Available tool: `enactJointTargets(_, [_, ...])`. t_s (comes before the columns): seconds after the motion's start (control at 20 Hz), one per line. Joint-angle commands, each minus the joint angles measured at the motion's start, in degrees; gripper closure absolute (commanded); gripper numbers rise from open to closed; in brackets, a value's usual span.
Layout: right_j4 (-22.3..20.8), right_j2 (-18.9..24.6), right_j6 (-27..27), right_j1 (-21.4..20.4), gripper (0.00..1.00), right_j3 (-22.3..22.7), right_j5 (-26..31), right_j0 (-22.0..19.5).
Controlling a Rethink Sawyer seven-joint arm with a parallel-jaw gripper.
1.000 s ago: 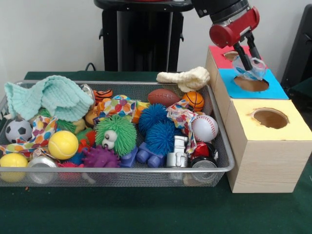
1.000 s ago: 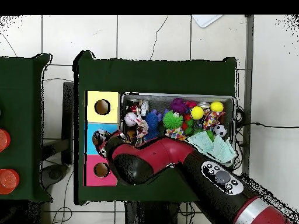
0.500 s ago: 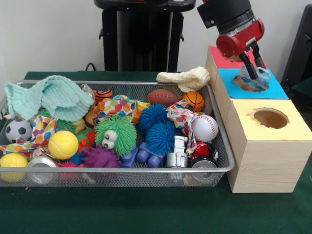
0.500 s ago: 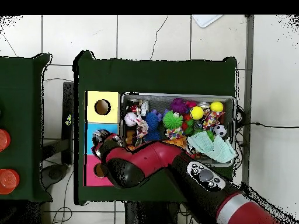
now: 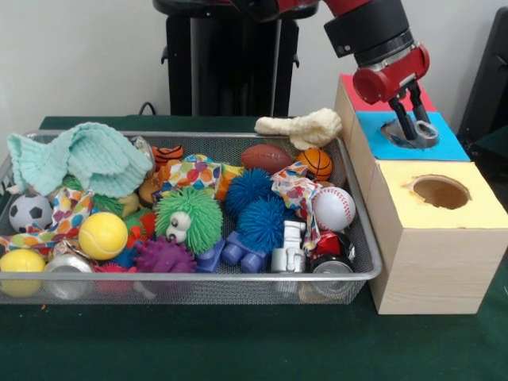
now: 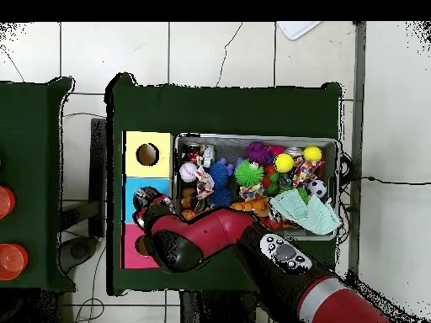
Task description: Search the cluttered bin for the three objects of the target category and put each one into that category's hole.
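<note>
- Closest to me, the wire bin (image 5: 190, 277) sits on the green surface (image 5: 238, 341), off to the side of the blue box (image 5: 447, 148). It's packed with balls, fuzzy toys and rags.
- The yellow box (image 5: 444, 238) is right in front of the blue box, touching it.
- A clear plastic thing (image 5: 423, 136) sits in the blue box's hole, with the gripper (image 5: 412, 125) right over it. I can't tell if it's clamped or let go.
- My guess is it's light, thin, crushable and slick, so the rim looks like the best place to grip it.
- The red box (image 5: 355, 87) is just behind the blue box.
</note>
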Motion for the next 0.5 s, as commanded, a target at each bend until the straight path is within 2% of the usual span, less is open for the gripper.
enactJointTargets(0.05, [0.3,-7.2,9.0,2.8,1.00,-3.0,0.5,2.2])
enactJointTargets(0.15, [0.5,-8.3,9.3,2.4,1.00,-3.1,-0.1,2.7])
enactJointTargets(0.2, [1.4,-8.6,10.1,2.3,0.00,-2.8,-0.3,2.7])
enactJointTargets(0.5, [0.8,-7.6,7.9,0.6,0.00,-2.5,2.9,2.5])
